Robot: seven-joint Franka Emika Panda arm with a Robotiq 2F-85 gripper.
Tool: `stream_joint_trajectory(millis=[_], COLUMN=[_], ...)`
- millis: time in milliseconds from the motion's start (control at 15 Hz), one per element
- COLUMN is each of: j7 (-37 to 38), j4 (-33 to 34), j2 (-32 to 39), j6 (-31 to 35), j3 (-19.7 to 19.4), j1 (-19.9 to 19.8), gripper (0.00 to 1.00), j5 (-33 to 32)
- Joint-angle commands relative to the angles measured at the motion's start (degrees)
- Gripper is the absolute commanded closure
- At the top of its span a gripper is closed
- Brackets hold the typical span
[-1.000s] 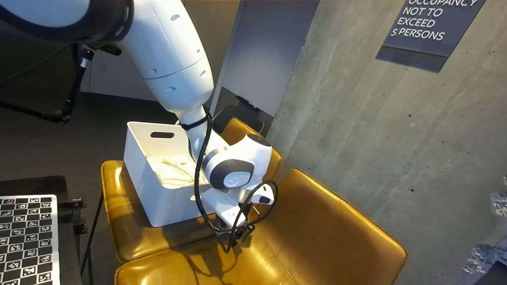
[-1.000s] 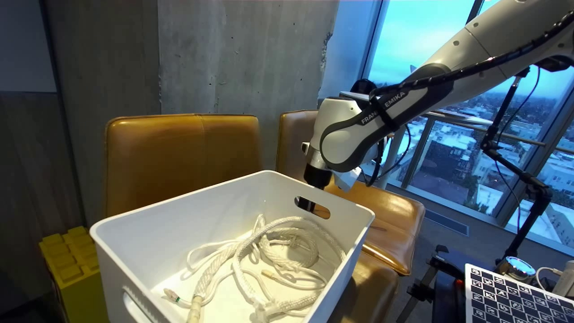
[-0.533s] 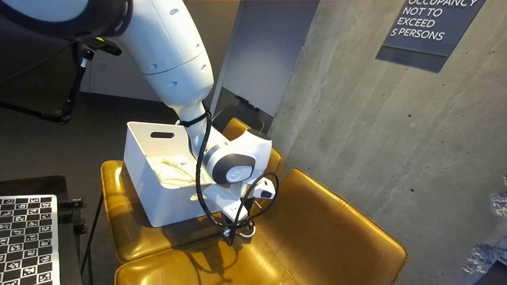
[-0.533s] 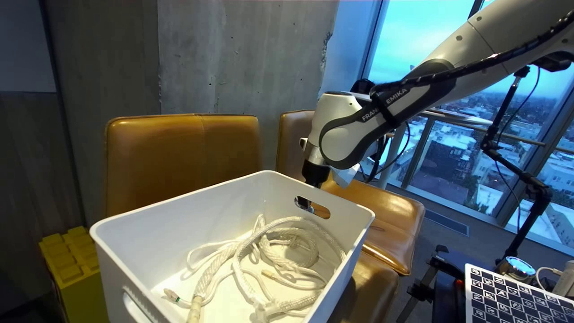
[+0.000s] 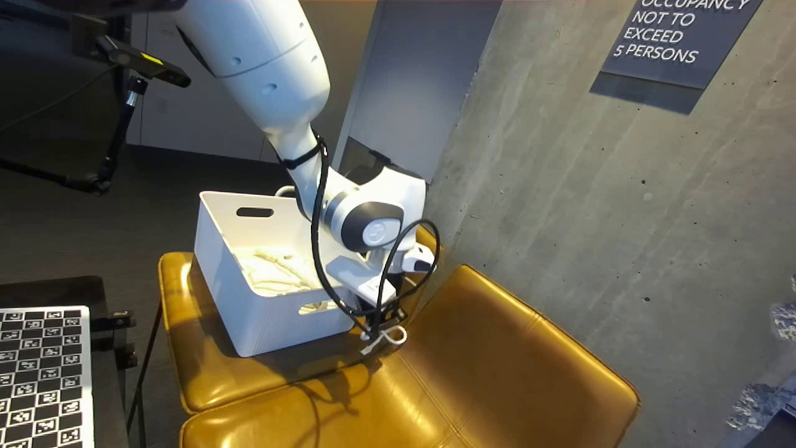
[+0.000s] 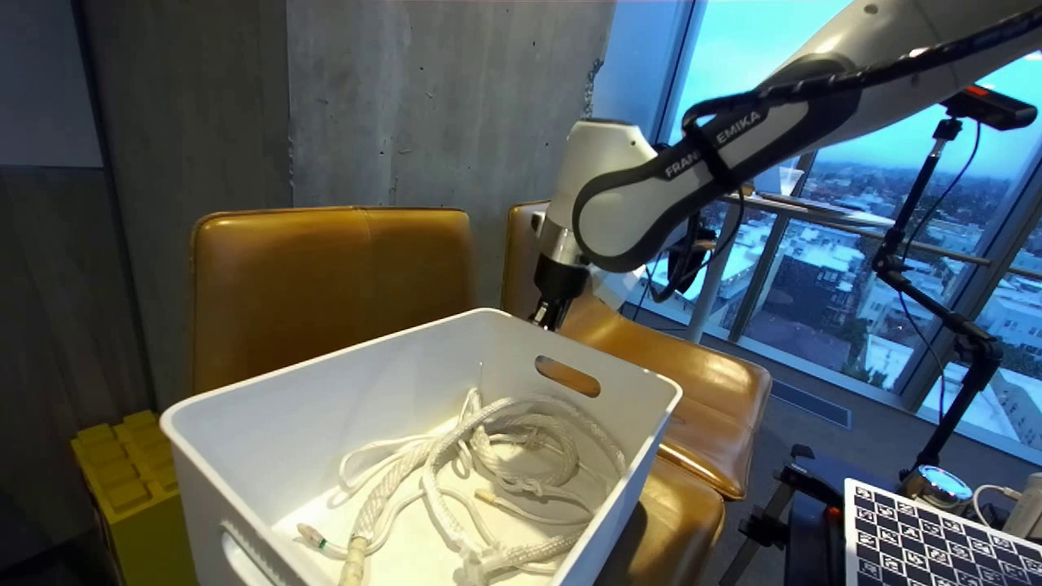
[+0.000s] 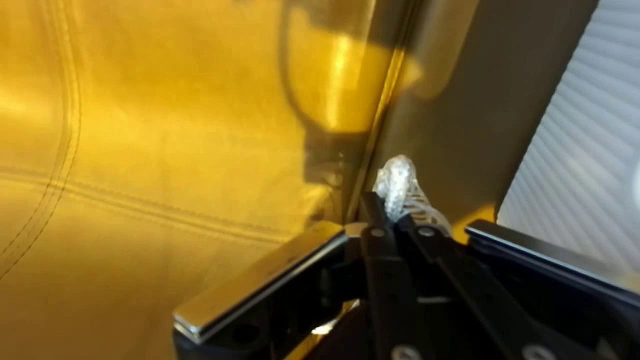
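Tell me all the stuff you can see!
Chairs: two, brown, side by side
Wall: one, grey, behind chairs
Sign: one, blue, on wall
Windows: several, bluish, past chairs
Bin: one, white, on a chair
Ropes: count unclear, white, inside bin
Block: one, yellow, near bin
Board: one, black and white, near chairs
Cameras: two, black, high up
Held rope: one, white, above chairs
Gripper: one, black, gripping that rope
Arm: one, white, above gripper

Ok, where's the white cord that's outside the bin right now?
Just right of centre in the wrist view, the white cord is pinched in the gripper, with the white bin at the picture's right edge and a tan chair behind.
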Motion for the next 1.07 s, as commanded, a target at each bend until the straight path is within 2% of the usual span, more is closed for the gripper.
stream_joint_trajectory(millis=[0,400,600,667,1000], j7=[1.68,2.02,0.92,-0.24,3.02], j4=[-2.71,-0.28,-0.35,-0.21,-0.44], j2=[-9.72,-22.42,-27.21,-28.12,-29.08], j6=[-4.11,-11.86,-14.69,-15.52,-18.68], j3=[-1.11,0.92,3.49,4.74,7.18], j1=[2.55,5.32,6.64,6.82,9.31], gripper=[0.99,0.99,0.99,0.99,0.99], j5=[-3.10,-3.78,-2.24,-1.28,-1.90])
